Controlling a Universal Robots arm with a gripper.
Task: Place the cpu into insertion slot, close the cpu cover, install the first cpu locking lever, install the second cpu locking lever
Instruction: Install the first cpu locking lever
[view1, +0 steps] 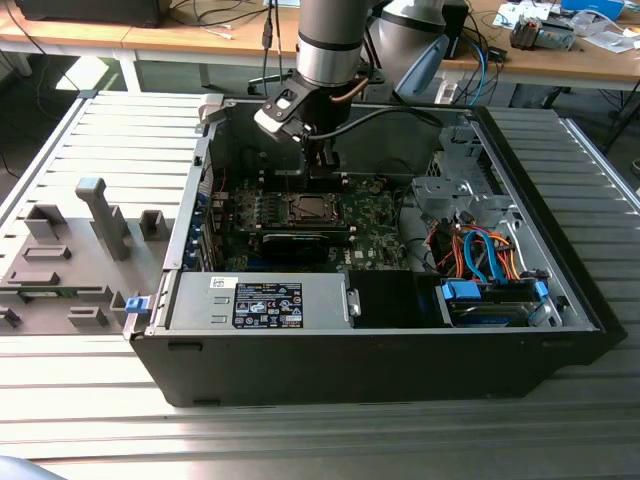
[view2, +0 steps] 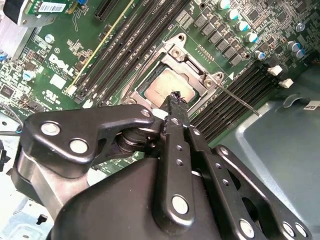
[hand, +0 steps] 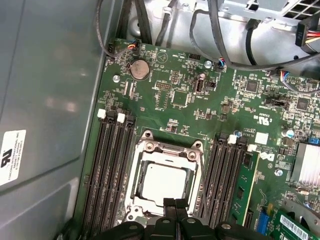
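Our claw (view2: 175, 97) is reaching down into the open computer case (view1: 360, 360), and its two black fingers are pressing flat together with nothing between them. In both wrist views we are seeing the fingertips (hand: 170, 204) hanging right at one edge of the insertion slot (hand: 148, 142), over the border of the cpu cover (hand: 170, 156); whether they are touching the metal we cannot tell.

The cpu (hand: 162, 180) is lying flat inside the insertion slot on the green circuit board (hand: 200, 100), its dull silver top showing through the square window of the cpu cover. That cover is lying down over the chip, framing it on all sides. In the second wrist view we are noticing a thin metal lever (view2: 239, 100) slanting away from one corner of the socket, across the long black memory slots (hand: 112, 165) that are flanking the socket on both sides. A round coin battery (hand: 139, 69) is sitting on the board, well apart from the socket.

In the exterior view the arm is coming down from above, and the case is lying on its side on a slatted metal table (view1: 90, 400), with a grey fixture (view1: 70, 260) standing on the exterior view's left.
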